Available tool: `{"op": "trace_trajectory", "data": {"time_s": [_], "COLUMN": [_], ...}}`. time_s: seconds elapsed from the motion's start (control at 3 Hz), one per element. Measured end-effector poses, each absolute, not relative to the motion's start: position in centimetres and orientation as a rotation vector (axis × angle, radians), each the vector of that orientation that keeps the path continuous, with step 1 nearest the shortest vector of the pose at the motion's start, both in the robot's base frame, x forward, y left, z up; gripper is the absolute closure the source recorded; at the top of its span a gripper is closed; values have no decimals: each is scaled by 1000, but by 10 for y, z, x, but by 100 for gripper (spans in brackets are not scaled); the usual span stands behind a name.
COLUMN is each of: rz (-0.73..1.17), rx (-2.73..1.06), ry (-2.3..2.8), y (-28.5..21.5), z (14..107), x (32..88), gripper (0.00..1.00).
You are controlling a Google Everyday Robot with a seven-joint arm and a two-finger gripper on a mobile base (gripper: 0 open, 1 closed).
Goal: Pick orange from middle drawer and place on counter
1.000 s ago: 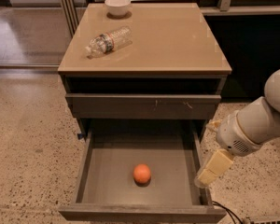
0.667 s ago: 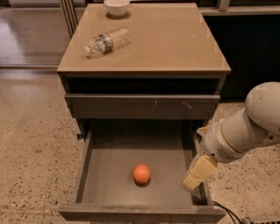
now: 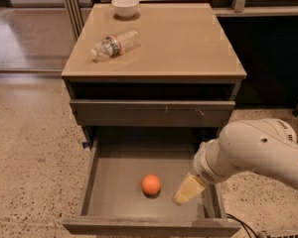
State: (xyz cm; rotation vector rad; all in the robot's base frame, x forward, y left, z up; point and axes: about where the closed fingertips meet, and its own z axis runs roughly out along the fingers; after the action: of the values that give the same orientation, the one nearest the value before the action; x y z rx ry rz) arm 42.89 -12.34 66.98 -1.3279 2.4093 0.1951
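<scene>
Open dark grey-brown middle drawer (image 3: 114,182) of the cabinet, with a small round orange fruit (image 3: 151,184) lying on its flat bottom, near the middle and towards the front wall. The pale cream tool (image 3: 188,190) on the white robot arm (image 3: 258,150) hangs inside the drawer just right of the fruit and apart from it; the tool is open. The glossy tan surface (image 3: 184,43) above carries a clear plastic bottle (image 3: 115,43) lying on its side at left and a white bowl (image 3: 125,6) upright at the far edge.
</scene>
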Motion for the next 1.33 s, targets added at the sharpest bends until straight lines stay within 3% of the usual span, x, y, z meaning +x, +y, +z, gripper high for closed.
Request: {"op": "trace_trajectory", "data": {"time_s": [1.33], "rz": [151], "rx": [-1266], "ry": [2429], "y": [-103], "z": [634], "x": [438], "gripper": [0]}}
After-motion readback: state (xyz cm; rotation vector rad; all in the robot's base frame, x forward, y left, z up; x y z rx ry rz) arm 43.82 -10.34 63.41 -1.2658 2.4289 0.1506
